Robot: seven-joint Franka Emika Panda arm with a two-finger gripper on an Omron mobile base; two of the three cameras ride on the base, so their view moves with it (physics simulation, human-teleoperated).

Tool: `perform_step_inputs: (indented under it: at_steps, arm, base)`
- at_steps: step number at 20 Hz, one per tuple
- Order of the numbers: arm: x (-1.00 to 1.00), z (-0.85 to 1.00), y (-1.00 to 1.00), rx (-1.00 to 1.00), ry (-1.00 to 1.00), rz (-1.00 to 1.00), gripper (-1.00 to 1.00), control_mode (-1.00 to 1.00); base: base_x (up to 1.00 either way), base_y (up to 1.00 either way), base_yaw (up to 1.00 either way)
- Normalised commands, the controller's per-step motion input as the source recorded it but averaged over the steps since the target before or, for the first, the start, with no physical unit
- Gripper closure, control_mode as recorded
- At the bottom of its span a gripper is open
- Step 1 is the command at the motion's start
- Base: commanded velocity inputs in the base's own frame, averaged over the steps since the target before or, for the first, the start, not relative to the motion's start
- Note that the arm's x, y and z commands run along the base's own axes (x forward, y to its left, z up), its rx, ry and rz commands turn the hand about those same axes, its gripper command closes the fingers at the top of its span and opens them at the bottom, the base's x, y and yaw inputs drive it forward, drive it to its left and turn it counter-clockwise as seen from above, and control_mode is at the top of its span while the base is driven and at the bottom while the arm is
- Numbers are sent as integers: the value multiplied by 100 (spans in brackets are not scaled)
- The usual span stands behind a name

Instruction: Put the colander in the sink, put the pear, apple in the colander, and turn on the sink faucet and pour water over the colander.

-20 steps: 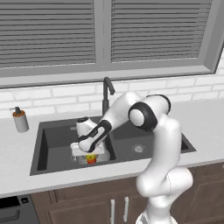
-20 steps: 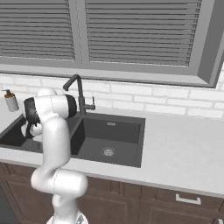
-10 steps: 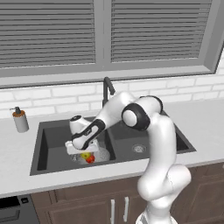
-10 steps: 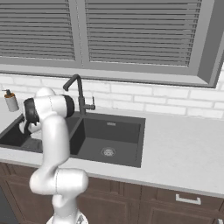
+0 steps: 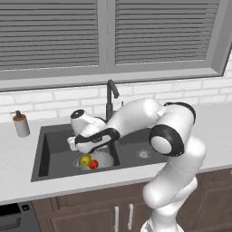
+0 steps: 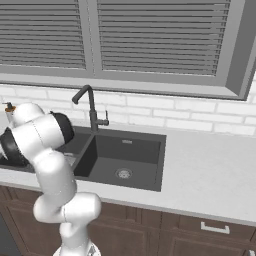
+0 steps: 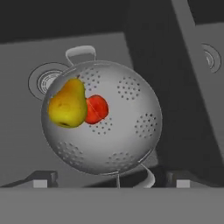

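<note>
The colander (image 7: 101, 118) is seen sitting in the left basin of the sink (image 5: 54, 152), next to the round drain (image 7: 45, 81), so that water from the faucet (image 5: 110, 97) can later be swung over it. The pear (image 7: 67, 104) and the apple (image 7: 96, 109) are both lying inside the colander, touching each other, toward one side of the bowl; in the left base view they show as a yellow spot and a red spot low in the basin. The tool (image 7: 109, 183) is held above the colander, looking down into it, with its 2 tips spread wide at the bottom of the hand view and nothing between them, so it is judged released and empty. The placement is judged sensible: the fruit is kept in the perforated bowl for rinsing, and the hand is lifted clear so the fruit is not disturbed. 2 of the task steps are judged done, and the faucet lever is still to be worked; no water is seen running. Against the earlier frames, the wrist is seen raised and pulled back from the basin: 1 second ago it was down low right over the fruit, half a second ago partly lifted, and now the fruit is left uncovered below it. The soap dispenser (image 5: 20, 123) stands unchanged on the worktop (image 5: 18, 167) to the left of the sink.
</note>
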Motion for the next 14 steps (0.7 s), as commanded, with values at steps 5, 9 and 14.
perform_step_inputs:
  at_steps: [5, 9, 14]
  arm:
    - [-62, 100, -57, 7, -15, 0, -100, -100]
    - [-64, 100, -48, 12, -7, 0, -100, -100]
    - [-22, 100, -23, 17, -1, 0, -100, -100]
  base:
    - [0, 0, 0]
    - [0, 0, 0]
    - [0, 0, 0]
